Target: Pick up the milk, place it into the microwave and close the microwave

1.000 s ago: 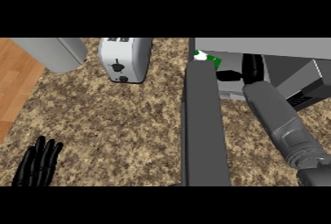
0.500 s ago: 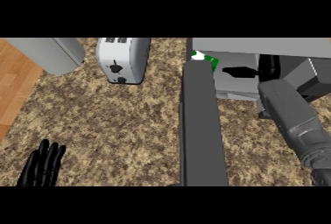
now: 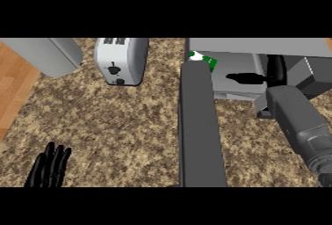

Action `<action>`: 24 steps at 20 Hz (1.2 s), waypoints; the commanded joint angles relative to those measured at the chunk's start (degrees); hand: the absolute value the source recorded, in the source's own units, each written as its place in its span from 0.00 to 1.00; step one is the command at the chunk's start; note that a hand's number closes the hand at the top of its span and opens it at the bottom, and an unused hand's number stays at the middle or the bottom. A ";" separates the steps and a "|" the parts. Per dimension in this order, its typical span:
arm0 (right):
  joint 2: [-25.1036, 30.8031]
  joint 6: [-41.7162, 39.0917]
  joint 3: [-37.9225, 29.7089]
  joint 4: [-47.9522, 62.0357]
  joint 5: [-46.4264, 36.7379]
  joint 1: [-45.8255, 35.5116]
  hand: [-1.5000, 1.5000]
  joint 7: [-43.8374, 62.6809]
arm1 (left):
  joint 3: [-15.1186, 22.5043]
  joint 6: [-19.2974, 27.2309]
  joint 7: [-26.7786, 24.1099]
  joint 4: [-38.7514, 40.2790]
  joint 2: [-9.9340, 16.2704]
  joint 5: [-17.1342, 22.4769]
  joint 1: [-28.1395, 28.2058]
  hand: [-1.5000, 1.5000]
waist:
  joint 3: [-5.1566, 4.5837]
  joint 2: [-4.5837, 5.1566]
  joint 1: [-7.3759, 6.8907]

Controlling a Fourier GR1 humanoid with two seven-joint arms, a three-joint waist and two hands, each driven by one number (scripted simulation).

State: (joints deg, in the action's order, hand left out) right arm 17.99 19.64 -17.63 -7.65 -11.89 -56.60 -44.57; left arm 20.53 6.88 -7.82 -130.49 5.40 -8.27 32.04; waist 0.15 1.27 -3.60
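The milk (image 3: 203, 59) shows as a small white and green carton at the upper left corner of the microwave (image 3: 259, 46) opening, just beside the top end of the microwave door (image 3: 201, 127). Only part of the carton is visible past the door's edge. The door stands open, running as a long dark grey slab from the microwave down toward the view's lower edge.

The right hand (image 3: 250, 78) reaches into the opening to the right of the milk, apart from it; a dark finger points left toward the carton, and whether the hand is released or clenched cannot be told, since most of it is hidden in the dark interior. Its grey forearm comes up from the lower right.

The left hand (image 3: 48, 169) rests at the lower left of the speckled counter (image 3: 123, 127), fingers straight and relaxed, holding nothing.

A silver toaster (image 3: 120, 59) stands on the counter left of the microwave.
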 commanded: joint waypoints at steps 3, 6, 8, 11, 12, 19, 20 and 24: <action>-1.65 -3.66 -1.76 -0.52 2.17 4.50 0.00 -3.73 | 0.96 -0.21 0.55 -1.14 0.46 0.80 1.88 0.00 | -0.03 -0.43 1.02; -2.99 -10.74 -1.44 -0.52 2.70 7.94 0.00 -5.78 | 2.99 1.48 0.49 -0.95 -0.73 -1.72 1.77 0.00 | -0.05 -0.86 2.24; -2.14 -14.70 -1.08 -1.14 2.73 7.36 0.00 -5.23 | 1.73 0.68 2.24 -1.04 -0.37 -0.46 -0.87 0.00 | -0.07 -0.85 2.52; -4.60 -12.28 -1.27 -1.85 3.31 8.67 0.00 -4.21 | 2.19 1.10 2.66 -3.56 0.41 -0.52 1.91 0.00 | -0.10 -1.05 2.43; -2.60 -12.87 -1.15 -1.18 2.95 8.77 0.00 -3.47 | 4.58 1.68 4.01 -3.55 -0.57 -2.88 -0.28 0.00 | -0.06 -0.83 2.24; -6.35 -16.56 0.40 -2.45 2.84 15.92 0.00 -5.86 | 3.47 2.10 0.52 -0.01 -0.63 -0.53 1.05 0.00 | -0.13 -1.15 2.85; -4.26 -18.11 -0.54 -2.00 3.57 18.31 0.00 -8.16 | 2.78 1.33 2.22 -3.50 1.06 -0.19 2.66 0.00 | -0.08 -1.01 2.54; -9.72 -18.96 -0.34 -3.02 4.58 21.58 0.00 -9.23 | 2.85 0.98 -0.07 3.02 0.31 -0.13 -0.90 0.00 | -0.16 -1.27 3.46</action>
State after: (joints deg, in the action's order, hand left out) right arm 10.80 1.71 -17.85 -10.72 -8.11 -39.97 -51.51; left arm 24.46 8.86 -6.21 -130.69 5.16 -9.88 32.51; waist -0.23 -0.22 -1.01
